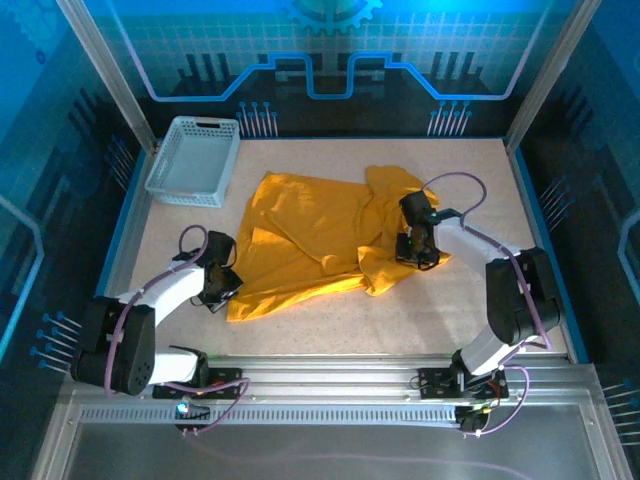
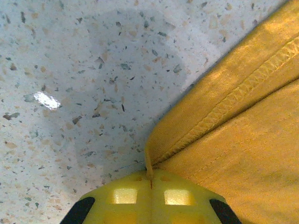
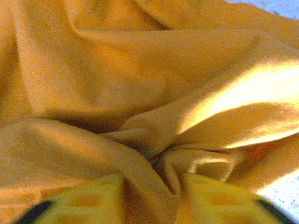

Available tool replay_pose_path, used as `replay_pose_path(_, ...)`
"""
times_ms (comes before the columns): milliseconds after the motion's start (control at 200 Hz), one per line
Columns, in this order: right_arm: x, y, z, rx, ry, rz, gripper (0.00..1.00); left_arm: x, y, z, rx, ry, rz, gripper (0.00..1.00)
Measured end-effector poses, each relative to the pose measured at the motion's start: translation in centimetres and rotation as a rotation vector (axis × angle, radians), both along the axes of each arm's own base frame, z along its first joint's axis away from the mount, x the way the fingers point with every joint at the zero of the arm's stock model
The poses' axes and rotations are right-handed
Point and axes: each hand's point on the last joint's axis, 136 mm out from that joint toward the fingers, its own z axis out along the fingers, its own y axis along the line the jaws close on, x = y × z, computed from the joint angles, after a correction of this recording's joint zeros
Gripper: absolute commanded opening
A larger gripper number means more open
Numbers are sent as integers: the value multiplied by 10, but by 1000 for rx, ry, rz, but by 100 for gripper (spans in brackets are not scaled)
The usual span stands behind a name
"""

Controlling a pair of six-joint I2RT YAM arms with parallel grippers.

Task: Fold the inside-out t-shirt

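Half-buried right gripper (image 3: 156, 184), closing on t-shirt (image 3: 140, 70) folds

The t-shirt (image 1: 310, 240) is soft, matt cloth with a raised stitched hem. The table (image 2: 70, 70) has a smooth, speckled stone-look surface with a slight gloss. The basket (image 1: 193, 160) is light grey plastic lattice. The left gripper (image 2: 150, 181) has moulded yellow plastic fingers (image 2: 126, 200).
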Motion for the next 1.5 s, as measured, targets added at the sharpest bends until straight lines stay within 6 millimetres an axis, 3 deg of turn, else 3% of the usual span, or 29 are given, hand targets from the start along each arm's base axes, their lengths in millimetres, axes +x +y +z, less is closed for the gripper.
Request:
replay_pose_path(100,-6,-11,3,-12,-17,-29,7,0,1,0,-7,1,10,0)
replay_pose_path(220,-26,-34,15,-19,-57,-91,1,0,2,0,-26,3,25,0)
replay_pose_path(380,-53,-64,40,19,-152,-208,0,1,5,1,-72,7,64,0)
replay_pose_path(490,-72,-76,55,62,-211,-284,10,6,8,2,-107,-9,94,0)
replay_pose_path(625,-94,-80,56,108,-233,-359,48,58,31,21,-76,-221,155,0)
replay_pose_path(690,-105,-81,51,112,-216,-384,57,73,40,30,-59,-283,170,0)
replay_pose_path(745,-111,-81,48,112,-201,-387,58,81,42,35,-54,-314,164,17)
replay_pose_path(820,-112,-80,47,111,-194,-372,58,86,41,38,-58,-328,146,31)
replay_pose_path(910,-107,-64,52,72,-170,-264,65,88,40,40,-54,-327,122,47)
replay_pose_path(990,-93,-30,64,36,-169,-87,64,87,40,43,-46,-329,108,61)
replay_pose_path(1090,-74,8,70,23,-167,58,65,82,43,56,-30,-354,109,62)
replay_pose_path(1251,-43,53,54,-26,-120,202,70,76,44,81,-24,-439,118,64)
replay_pose_path(1346,-27,73,41,-46,-99,261,67,68,44,76,-26,-419,121,64)
replay_pose_path(1501,-6,88,30,-58,-97,298,64,56,41,58,-35,-362,118,64)
